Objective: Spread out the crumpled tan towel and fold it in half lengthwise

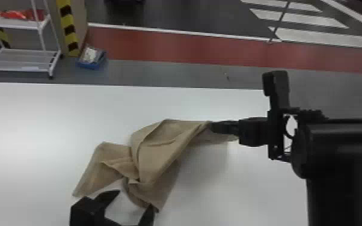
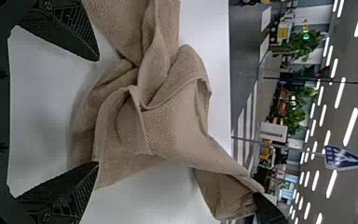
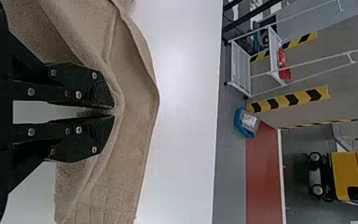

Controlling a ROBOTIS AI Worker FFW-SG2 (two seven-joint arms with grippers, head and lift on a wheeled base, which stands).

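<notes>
Head view: tan towel (image 1: 159, 150), crumpled and twisted, lying on the white table (image 1: 39, 120); right gripper (image 1: 212, 126) pinching its far right part; left gripper (image 1: 135, 199) holding its fingers spread beside the near edge. Left wrist view: spread fingers facing bunched folds. Right wrist view: fingers closing on a towel fold. Step, as judged: spreading, folding pending. Next move: probably calling for a left grip on the near edge, then drawing the cloth flat.

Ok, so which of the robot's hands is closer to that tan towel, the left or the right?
The right. The right gripper pinches the towel toward its end on the robot's right; the left gripper is open by the towel's near edge, not gripping it.
</notes>
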